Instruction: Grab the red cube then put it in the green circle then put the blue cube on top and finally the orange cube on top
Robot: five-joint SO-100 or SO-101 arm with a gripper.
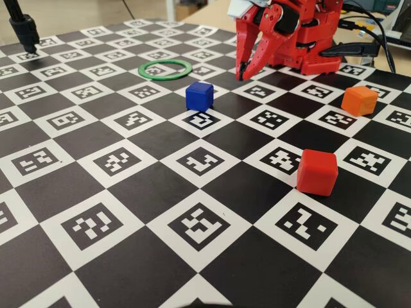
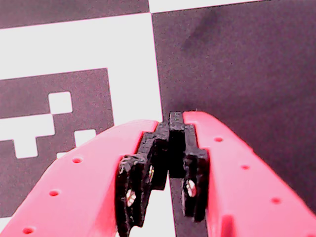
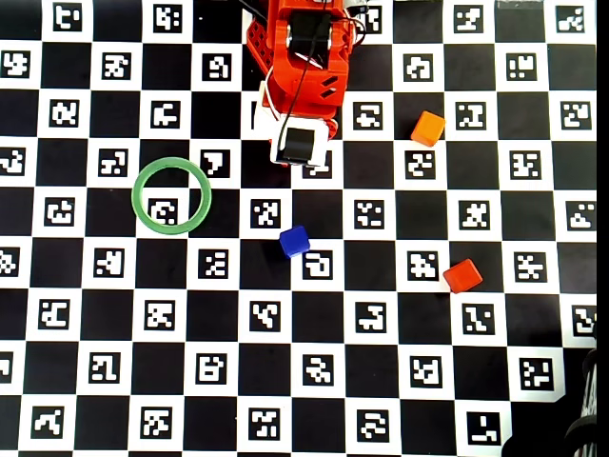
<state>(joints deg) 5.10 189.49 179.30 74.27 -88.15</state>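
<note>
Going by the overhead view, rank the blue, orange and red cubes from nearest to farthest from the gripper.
Measured from the gripper in the overhead view:
1. blue cube, just below it.
2. orange cube, to its right, slightly higher.
3. red cube, lower right, farthest.

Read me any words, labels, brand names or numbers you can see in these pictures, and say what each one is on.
None: no readable words, brands or numbers in any view.
The checkered board carries only square black-and-white marker patterns, not text.
The red cube, blue cube, orange cube, green circle and gripper bear no print.
</note>
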